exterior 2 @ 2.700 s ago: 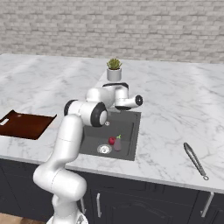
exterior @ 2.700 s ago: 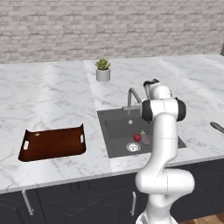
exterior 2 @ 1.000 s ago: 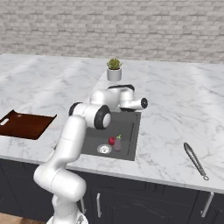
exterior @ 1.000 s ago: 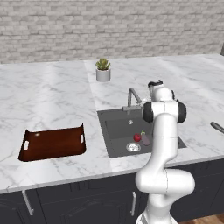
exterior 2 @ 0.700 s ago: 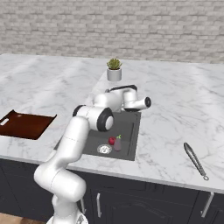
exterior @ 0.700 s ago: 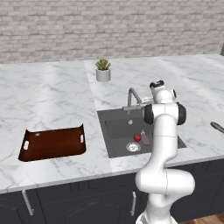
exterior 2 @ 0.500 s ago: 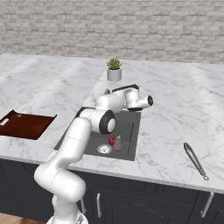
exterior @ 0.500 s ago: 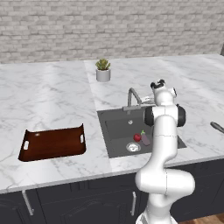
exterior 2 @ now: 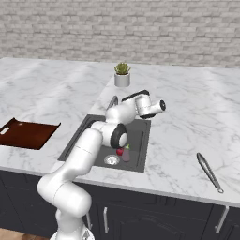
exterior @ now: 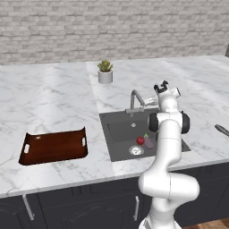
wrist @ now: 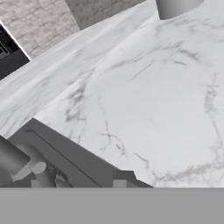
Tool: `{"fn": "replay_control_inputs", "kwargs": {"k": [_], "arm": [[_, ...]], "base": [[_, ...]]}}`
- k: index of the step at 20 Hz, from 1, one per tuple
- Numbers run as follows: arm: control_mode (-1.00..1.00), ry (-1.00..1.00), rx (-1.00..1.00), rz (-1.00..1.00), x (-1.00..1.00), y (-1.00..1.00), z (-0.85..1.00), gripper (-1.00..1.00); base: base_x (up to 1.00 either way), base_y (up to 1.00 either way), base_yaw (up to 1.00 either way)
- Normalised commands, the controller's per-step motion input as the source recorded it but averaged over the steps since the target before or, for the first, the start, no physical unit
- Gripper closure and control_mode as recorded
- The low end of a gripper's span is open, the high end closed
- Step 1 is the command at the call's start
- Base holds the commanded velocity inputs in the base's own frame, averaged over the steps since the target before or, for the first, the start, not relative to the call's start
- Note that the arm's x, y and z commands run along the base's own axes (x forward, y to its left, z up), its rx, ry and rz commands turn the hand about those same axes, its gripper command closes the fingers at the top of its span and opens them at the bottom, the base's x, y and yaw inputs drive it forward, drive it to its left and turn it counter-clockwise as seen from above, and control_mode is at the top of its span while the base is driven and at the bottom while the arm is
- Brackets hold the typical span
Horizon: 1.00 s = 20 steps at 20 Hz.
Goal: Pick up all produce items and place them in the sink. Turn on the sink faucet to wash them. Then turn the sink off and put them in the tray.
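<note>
Produce: red fruit [exterior: 140,140] and purple vegetable [exterior: 148,142] are lodged in the sink [exterior: 117,130], beside the drain.
End effector [exterior: 161,86]: raised behind the sink, right of the faucet [exterior: 135,100]; spread cannot be told.

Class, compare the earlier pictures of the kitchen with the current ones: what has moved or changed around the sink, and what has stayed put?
The gripper is still close beside the sink faucet, swinging toward the right of the sink; its jaws now stand apart, holding nothing. The round red fruit and the purple vegetable stay by the drain. The tray and the potted succulent are unmoved.
</note>
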Motion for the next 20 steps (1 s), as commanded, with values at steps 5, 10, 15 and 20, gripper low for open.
{"fn": "replay_control_inputs", "kwargs": {"k": [5, 10, 15, 20], "arm": [[-1.0, -0.04, -0.1, 0.0, 0.13, -0.03, -1.0, 1.0], [-1.0, 0.0, -0.05, 0.0, 0.07, -0.2, -1.0, 1.0], [-1.0, 0.0, 0.0, 0.0, 0.0, -0.38, -1.0, 1.0], [-1.0, -0.03, 0.01, 0.02, -0.02, -0.2, -0.51, 1.0]], "base": [[0.0, 0.0, 0.0], [0.0, 0.0, 0.0], [0.0, 0.0, 0.0], [0.0, 0.0, 0.0]]}}
